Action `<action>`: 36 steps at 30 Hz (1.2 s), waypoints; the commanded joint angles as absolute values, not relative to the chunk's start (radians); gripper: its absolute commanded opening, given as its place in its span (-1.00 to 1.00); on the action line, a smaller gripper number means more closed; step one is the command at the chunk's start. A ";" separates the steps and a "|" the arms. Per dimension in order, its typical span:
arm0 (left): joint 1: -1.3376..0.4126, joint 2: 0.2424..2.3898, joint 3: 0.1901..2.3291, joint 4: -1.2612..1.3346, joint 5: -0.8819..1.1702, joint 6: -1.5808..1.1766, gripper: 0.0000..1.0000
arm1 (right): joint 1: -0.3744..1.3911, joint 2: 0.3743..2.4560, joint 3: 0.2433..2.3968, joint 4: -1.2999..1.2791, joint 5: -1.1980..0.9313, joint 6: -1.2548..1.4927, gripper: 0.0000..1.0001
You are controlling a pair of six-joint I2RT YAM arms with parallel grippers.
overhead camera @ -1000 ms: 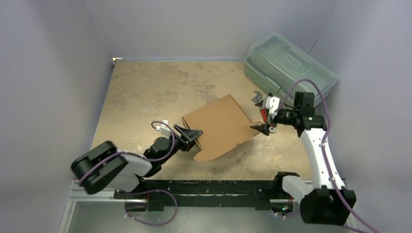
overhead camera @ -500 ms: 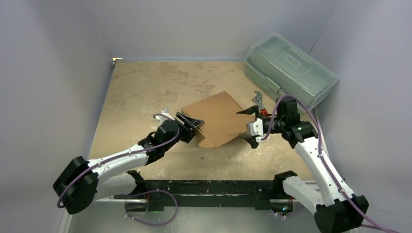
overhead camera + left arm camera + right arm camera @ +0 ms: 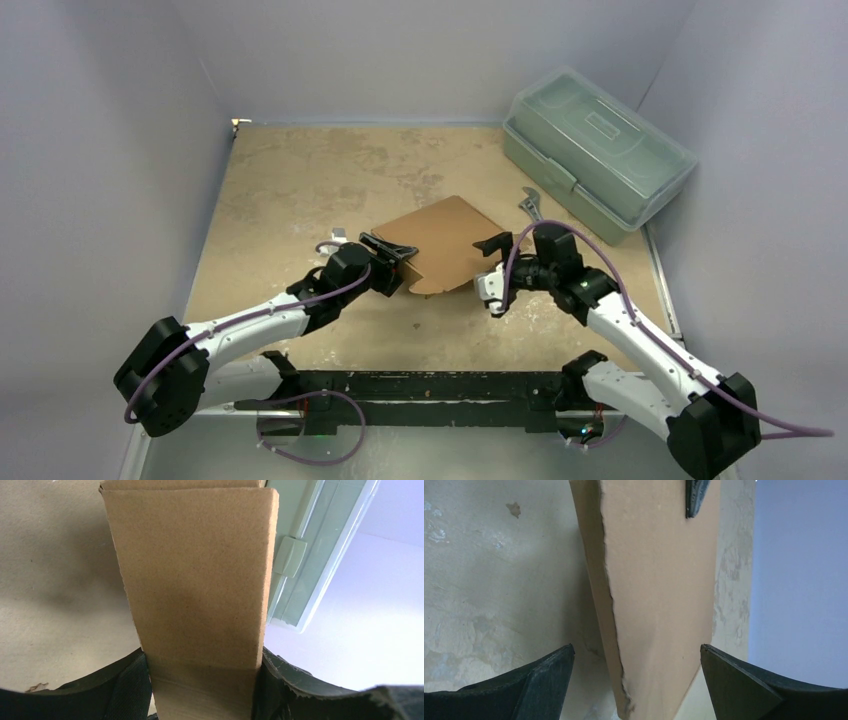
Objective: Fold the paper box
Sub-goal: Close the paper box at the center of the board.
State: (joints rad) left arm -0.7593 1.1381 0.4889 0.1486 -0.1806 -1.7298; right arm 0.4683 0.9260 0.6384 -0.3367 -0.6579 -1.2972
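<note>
We see box (image 3: 445,240) mid table (image 3: 300,180), tilted between arms. We have left gripper (image 3: 400,265) clamped on its left edge, right gripper (image 3: 489,272) wide around right corner, not touching. Likely light, stiff, creasable: we take flap edges.

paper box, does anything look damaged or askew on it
Yes: the paper box has a ragged, frayed edge in the right wrist view, and it sits tilted, one side pinched in the left pincer. A wrench lies loose beside the toolbox.
</note>
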 commanded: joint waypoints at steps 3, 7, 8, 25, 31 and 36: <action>-0.749 1.106 0.502 0.187 -0.183 -1.904 -0.45 | 0.581 0.967 0.585 -0.074 -0.477 -1.229 0.98; -0.747 1.102 0.495 0.208 -0.174 -1.924 -0.45 | 0.614 0.971 0.545 0.024 -0.421 -1.218 0.98; -0.747 1.101 0.491 0.213 -0.171 -1.928 -0.45 | 0.619 0.971 0.537 0.042 -0.413 -1.219 0.98; -0.746 1.098 0.437 0.327 -0.133 -1.984 -0.39 | 0.672 0.997 0.431 0.325 -0.290 -1.180 0.69; -0.746 1.102 0.424 0.358 -0.124 -1.998 -0.23 | 0.673 0.998 0.431 0.321 -0.296 -1.178 0.42; -0.747 1.091 0.415 0.368 -0.121 -2.003 -0.08 | 0.674 0.996 0.443 0.307 -0.299 -1.161 0.24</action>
State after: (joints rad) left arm -0.7471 1.1248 0.4248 0.2836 -0.1238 -1.9530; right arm 0.6674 0.9974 0.4316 0.2569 -0.3046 -1.1912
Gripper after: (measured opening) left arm 0.586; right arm 0.656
